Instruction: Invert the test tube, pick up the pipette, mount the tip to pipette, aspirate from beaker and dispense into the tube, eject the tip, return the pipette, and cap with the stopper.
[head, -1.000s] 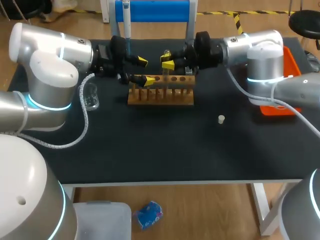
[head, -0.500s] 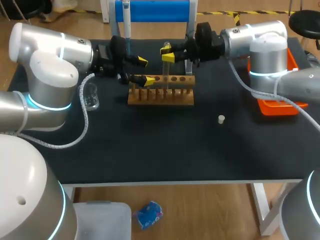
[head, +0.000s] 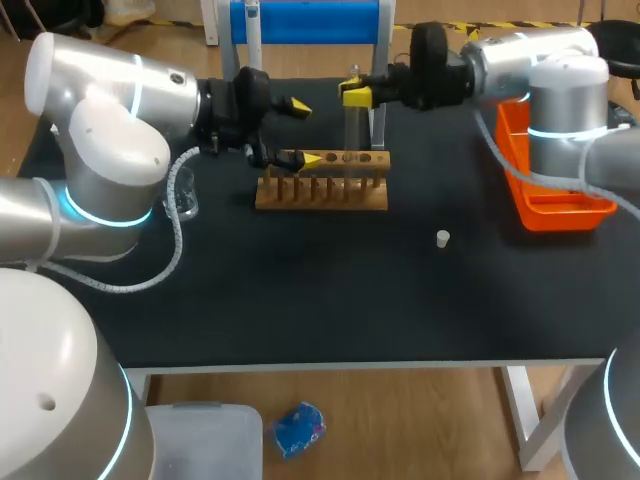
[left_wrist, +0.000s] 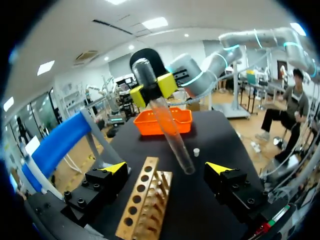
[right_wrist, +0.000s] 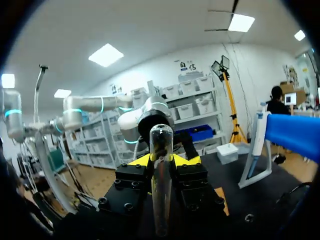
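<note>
The right claw (head: 355, 95) is clamped on the test tube (head: 352, 122), its two yellow tips pressing the glass from either side near the upper end. The tube hangs close to upright over the wooden rack (head: 322, 185), which sits at the middle of the black surface (head: 330, 300) towards its far side. In the left wrist view the tube leans a little and its lower end is clear of the rack. In the right wrist view the glass stands upright across the fingers, its long body running down below the yellow tips. The left claw (head: 306, 132) is just left of the tube at the rack's left end. Its fingers are wide apart and hold nothing, one yellow fingertip (left_wrist: 114, 167) on each side of the rack's line of holes. A clear beaker (head: 180, 195) stands on the surface left of the rack, under the left arm. The small white stopper (head: 442, 238) lies alone to the right of the rack and nearer, well apart from both claws. An orange tray (head: 545, 205) rests at the right edge below the right arm. On the far edge stands a blue stand (head: 305, 20) with the pipette (head: 252, 30) hanging at its left side.
</note>
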